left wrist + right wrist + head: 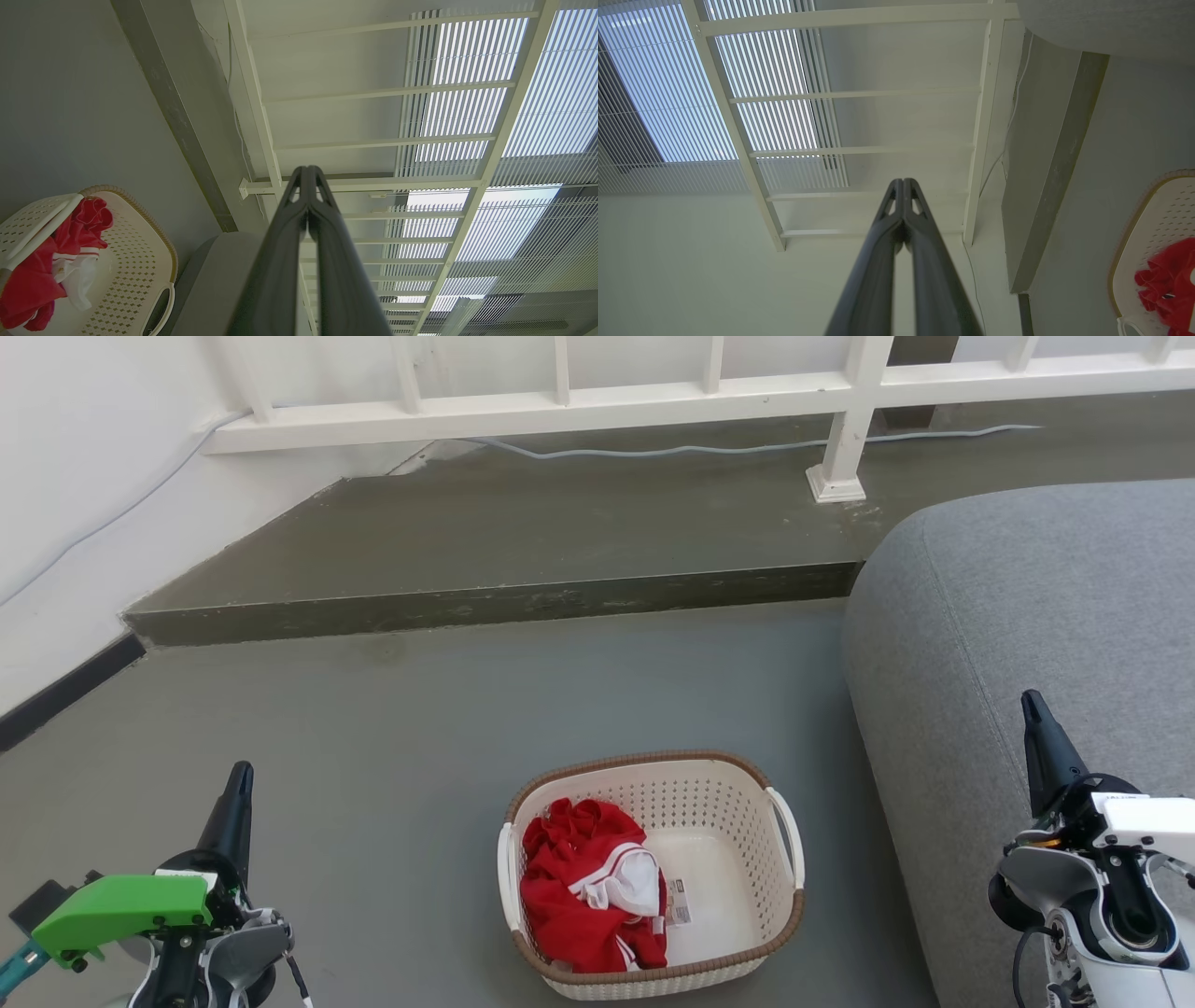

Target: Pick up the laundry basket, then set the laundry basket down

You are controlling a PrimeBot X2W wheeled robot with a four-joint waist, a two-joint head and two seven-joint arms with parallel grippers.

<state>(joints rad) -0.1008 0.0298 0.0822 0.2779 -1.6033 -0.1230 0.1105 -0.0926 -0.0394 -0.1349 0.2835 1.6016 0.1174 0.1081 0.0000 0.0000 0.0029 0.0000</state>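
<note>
Head view shows the laundry basket [709, 807] upright on the grey floor [373, 728], just beside the grey sofa [1027, 616], a red garment [579, 887] inside; its side handles face either arm, which suits a two-armed lift as well as a finished set-down; left gripper [241, 779] and right gripper [1032, 705] flank it, well apart, fingers pressed together on nothing; a raised step [485, 607] and white railing [560, 406] lie beyond.

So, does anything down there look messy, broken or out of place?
Nothing really stands out. The laundry basket sits upright on the floor beside the grey sofa, a red and white garment crumpled inside, nothing spilled. A loose cable snakes along the raised step.
</note>
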